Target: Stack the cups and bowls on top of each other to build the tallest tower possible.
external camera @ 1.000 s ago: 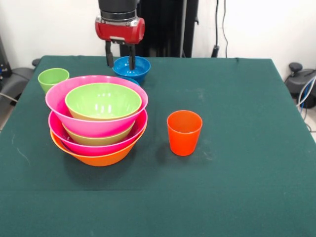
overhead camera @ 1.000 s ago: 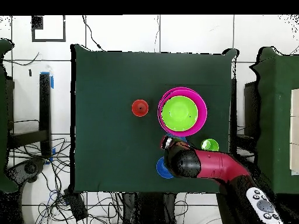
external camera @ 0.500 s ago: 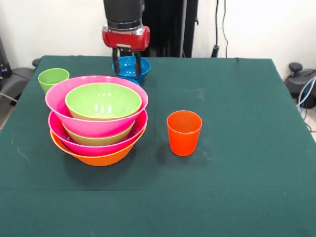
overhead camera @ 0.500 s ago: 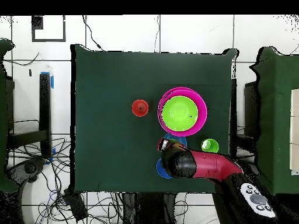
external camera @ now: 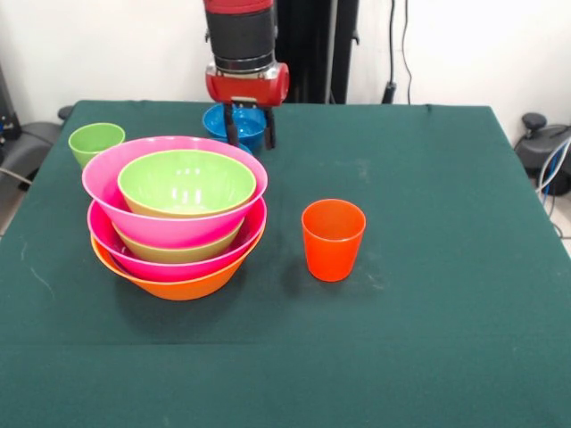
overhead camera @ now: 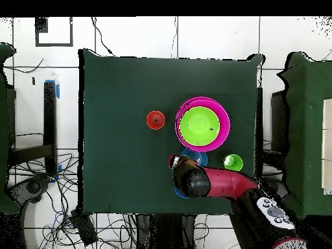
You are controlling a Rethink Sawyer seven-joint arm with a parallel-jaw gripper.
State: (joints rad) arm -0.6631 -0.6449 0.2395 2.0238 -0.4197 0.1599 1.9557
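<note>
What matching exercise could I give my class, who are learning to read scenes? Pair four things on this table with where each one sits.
Things:
1. orange cup
2. green cup
3. blue bowl
4. orange bowl

Places:
A. at the bottom of the tower
B. just behind the gripper in the front view
C. alone, beside the tower, towards the table's middle
D. near the table's corner

Pairs: 1-C, 2-D, 3-B, 4-A
</note>
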